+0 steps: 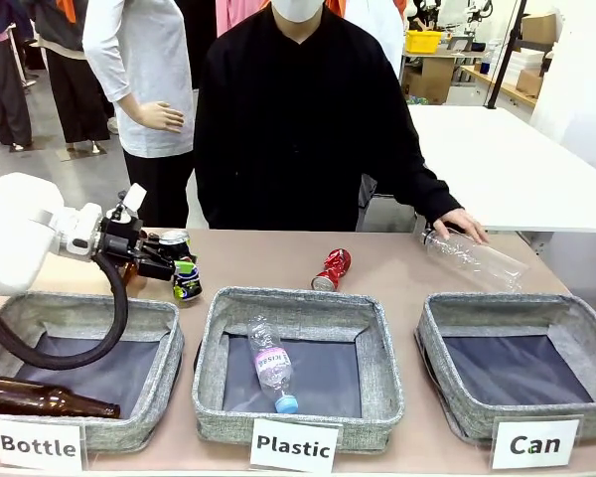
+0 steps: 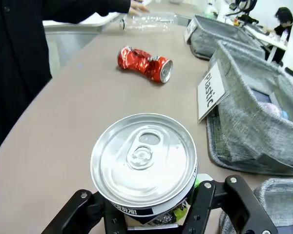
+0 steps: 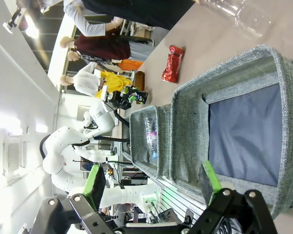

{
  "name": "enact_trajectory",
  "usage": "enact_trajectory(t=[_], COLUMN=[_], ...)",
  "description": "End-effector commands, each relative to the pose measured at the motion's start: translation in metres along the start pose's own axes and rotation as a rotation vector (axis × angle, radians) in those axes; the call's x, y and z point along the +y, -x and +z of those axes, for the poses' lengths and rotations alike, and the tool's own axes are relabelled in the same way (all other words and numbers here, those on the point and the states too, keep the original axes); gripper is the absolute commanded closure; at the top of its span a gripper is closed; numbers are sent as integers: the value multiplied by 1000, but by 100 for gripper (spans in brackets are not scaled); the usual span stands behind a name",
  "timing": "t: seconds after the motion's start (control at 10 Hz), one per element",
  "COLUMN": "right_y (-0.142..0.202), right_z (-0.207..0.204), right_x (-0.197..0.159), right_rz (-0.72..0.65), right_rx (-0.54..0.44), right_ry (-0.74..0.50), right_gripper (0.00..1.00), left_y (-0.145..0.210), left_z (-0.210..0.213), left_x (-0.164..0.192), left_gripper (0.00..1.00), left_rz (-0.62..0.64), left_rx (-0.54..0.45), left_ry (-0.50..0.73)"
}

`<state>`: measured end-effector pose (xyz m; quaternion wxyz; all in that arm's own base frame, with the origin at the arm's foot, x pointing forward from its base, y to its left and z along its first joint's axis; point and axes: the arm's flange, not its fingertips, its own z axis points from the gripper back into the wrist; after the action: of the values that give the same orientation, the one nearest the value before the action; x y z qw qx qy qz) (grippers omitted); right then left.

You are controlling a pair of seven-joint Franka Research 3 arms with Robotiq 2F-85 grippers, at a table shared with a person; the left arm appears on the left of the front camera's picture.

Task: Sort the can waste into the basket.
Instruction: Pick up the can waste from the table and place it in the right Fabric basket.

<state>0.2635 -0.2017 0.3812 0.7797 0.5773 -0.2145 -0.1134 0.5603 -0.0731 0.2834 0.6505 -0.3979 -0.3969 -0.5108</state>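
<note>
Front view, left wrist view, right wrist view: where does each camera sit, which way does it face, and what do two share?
Front: fixed on the robot's side, faces the person across the table; left arm shows.
Left wrist: on that arm, looks along left fingers gripping the dark can.
Right wrist: on that arm, faces the Can basket; open right fingers show.
Shared: all show the red can.
</note>
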Motion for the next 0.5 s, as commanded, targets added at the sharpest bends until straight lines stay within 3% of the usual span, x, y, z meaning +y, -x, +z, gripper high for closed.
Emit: enact_trajectory(t=[0.0, 0.2, 0.4], right_y=[-2, -2, -2], right_z=[0, 0, 0], right_x=[1, 1, 1], right_rz=[27, 27, 27], right_rx=[-12, -12, -12], right_ry=[-20, -20, -20], right_gripper=[0, 0, 0], left_y=[-32, -70, -84], left_z=[44, 123, 186], left_x=[-17, -61, -119], left_gripper=[100, 100, 100], left_rz=[-3, -37, -109], left_rx=[-28, 31, 37], left_ry=[-9, -72, -24])
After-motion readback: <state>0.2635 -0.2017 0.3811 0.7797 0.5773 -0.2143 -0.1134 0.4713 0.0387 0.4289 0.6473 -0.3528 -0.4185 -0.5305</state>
